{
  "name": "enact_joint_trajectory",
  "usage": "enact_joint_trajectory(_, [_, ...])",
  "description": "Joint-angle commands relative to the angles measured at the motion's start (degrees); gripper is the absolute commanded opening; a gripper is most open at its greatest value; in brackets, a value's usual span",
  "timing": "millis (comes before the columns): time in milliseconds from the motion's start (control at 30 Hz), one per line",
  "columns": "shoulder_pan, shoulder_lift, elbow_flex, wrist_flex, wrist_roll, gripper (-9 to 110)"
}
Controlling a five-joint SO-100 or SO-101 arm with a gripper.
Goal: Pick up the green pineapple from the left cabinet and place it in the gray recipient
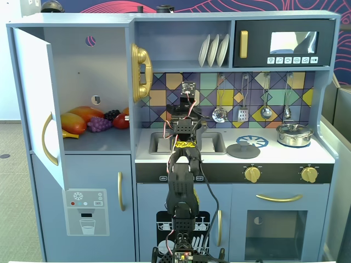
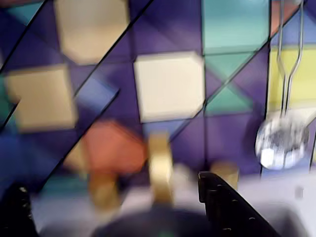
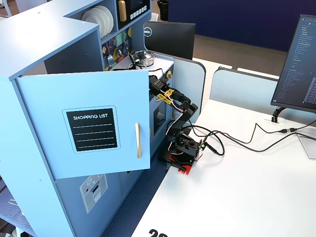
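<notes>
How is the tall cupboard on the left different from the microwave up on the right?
In the front fixed view, the left cabinet stands open, its door swung out and toy fruit inside; the microwave is shut. The cabinet is tall and blue-gray; the microwave is short, wide and black-fronted. Both have gold handles.

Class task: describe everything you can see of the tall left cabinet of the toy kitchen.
The tall blue-gray left cabinet looks like painted wood. Its hinged door stands swung open, with a curved gold handle inside and a "Shopping List" panel outside. The back wall has round holes. Toy fruit lies on its shelf floor.
</notes>
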Motion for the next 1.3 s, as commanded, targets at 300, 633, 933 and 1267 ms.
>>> enact_joint_trajectory(300, [4.83, 42.36, 13.18, 49.22, 6.42, 21])
enact_joint_trajectory(633, [1.67, 52.12, 50.63, 34.98, -0.35, 0])
enact_joint_trajectory(933, [0.09, 59.15, 68.64, 43.07, 3.52, 0])
enact_joint_trajectory(1267, [-5.27, 59.15, 76.29, 57.66, 1.14, 4])
